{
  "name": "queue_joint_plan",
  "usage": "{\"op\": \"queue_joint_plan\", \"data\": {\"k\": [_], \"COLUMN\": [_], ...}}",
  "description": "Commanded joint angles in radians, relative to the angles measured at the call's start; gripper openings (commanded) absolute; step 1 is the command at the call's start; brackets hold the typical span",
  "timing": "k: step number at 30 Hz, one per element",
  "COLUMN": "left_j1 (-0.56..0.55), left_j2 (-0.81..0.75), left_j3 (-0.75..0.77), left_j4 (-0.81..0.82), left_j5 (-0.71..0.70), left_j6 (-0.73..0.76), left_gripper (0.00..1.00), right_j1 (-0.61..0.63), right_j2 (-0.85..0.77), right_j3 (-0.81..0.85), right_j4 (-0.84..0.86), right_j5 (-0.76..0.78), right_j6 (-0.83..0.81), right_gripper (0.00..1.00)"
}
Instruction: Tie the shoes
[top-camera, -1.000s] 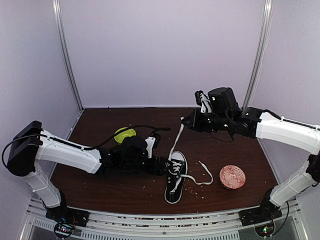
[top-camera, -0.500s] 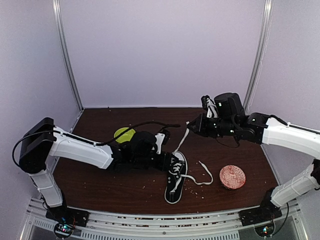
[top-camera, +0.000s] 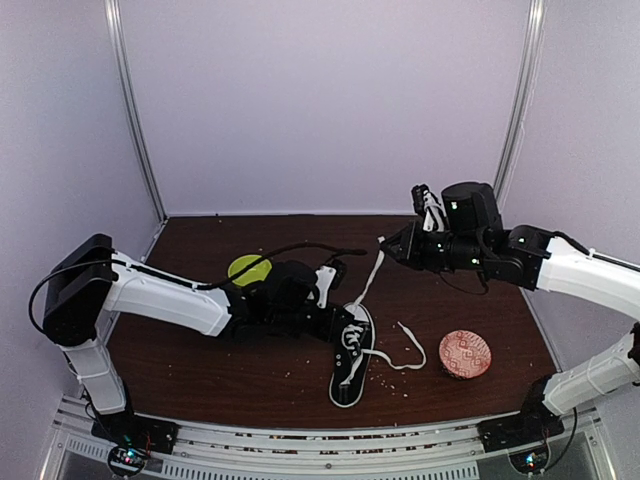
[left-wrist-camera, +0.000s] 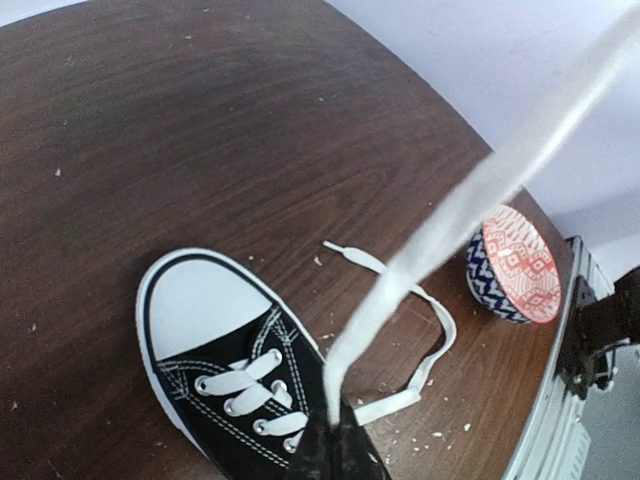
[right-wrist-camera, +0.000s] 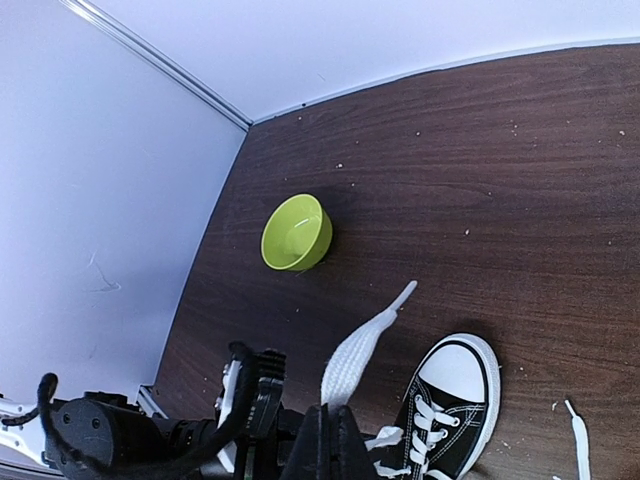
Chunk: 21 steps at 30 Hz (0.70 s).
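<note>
The shoe (top-camera: 351, 356) is a black sneaker with a white toe cap, lying on the brown table with its toe toward the far edge. One white lace (top-camera: 367, 272) runs taut from the shoe's collar up to my right gripper (top-camera: 384, 244), which is shut on it above the table. In the right wrist view the lace's tip (right-wrist-camera: 366, 342) sticks out past the shut right gripper (right-wrist-camera: 335, 432). My left gripper (left-wrist-camera: 335, 445) is shut on the same lace (left-wrist-camera: 450, 215) just above the shoe (left-wrist-camera: 215, 350), beside the eyelets. The other lace (top-camera: 405, 352) lies loose on the table to the right.
A red patterned bowl (top-camera: 465, 354) stands right of the shoe, close to the loose lace. A lime-green bowl (top-camera: 248, 268) sits behind the left arm. Crumbs are scattered over the table around the shoe. Grey walls close in the back and sides.
The left gripper has moved right a little, still shut on the taut lace. The right gripper has drifted right and slightly down, still holding the lace.
</note>
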<state>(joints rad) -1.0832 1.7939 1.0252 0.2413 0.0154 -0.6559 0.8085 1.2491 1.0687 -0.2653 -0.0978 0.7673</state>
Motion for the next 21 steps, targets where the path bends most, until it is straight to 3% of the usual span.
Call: {"op": "queue_joint_plan", "data": {"k": [1, 10, 14, 15, 18, 21], "left_j1": [0.006, 0.006, 0.006, 0.006, 0.006, 0.006], "left_j2": [0.001, -0.051, -0.063, -0.066, -0.077, -0.1], "left_j3": [0.005, -0.044, -0.047, -0.048, -0.054, -0.079], "left_j4": [0.085, 0.052, -0.005, -0.021, -0.043, -0.035], "left_j5": [0.034, 0.016, -0.01, -0.011, -0.015, -0.023], "left_j6": [0.021, -0.012, -0.043, -0.051, -0.072, -0.085], "left_gripper": [0.0, 0.0, 0.0, 0.0, 0.0, 0.0], "right_j1": [0.008, 0.014, 0.015, 0.014, 0.012, 0.005], "right_j2": [0.005, 0.179, 0.291, 0.303, 0.302, 0.264], "right_j3": [-0.009, 0.095, 0.172, 0.187, 0.184, 0.125], "right_j4": [-0.006, -0.087, -0.151, -0.176, -0.232, -0.264], "right_j5": [0.03, 0.137, 0.157, 0.165, 0.206, 0.249], "right_j6": [0.006, -0.048, -0.073, -0.077, -0.086, -0.091], "right_gripper": [0.0, 0.0, 0.45, 0.53, 0.68, 0.77]}}
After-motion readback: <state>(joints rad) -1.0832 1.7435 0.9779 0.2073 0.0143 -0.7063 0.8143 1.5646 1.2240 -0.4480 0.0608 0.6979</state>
